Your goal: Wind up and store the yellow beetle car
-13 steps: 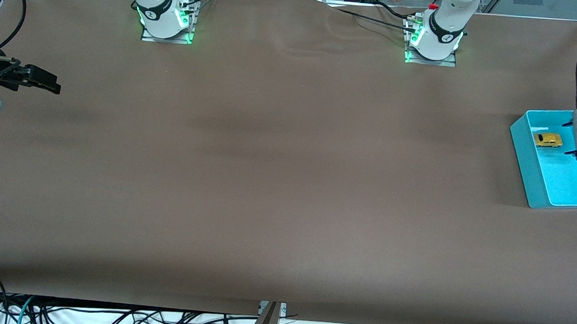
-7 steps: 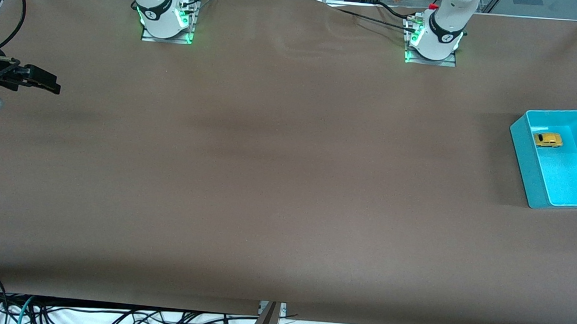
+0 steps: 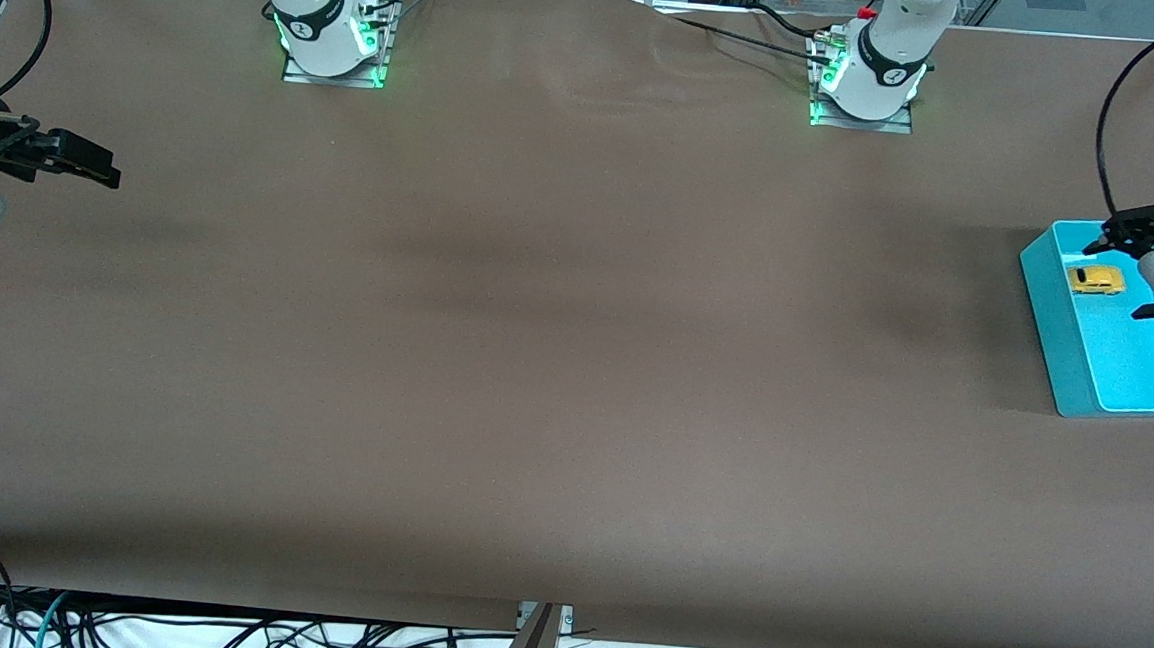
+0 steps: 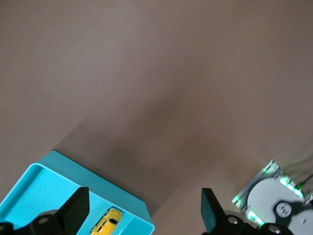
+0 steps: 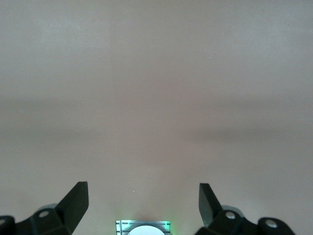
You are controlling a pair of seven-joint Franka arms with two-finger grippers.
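Beetle car (image 3: pixel 1097 280) in teal bin (image 3: pixel 1050 293), beneath open left gripper (image 4: pixel 142 210).

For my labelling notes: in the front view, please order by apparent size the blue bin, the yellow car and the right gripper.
1. Blue bin, clearly largest.
2. Right gripper, at the right arm's end of the table.
3. Yellow car, smallest, lying in the bin.

A high camera faces my bases across the table (image 3: pixel 575 364). My left wrist camera looks down from over the teal bin (image 4: pixel 122 200), which both views share. My right wrist camera sees bare tabletop.
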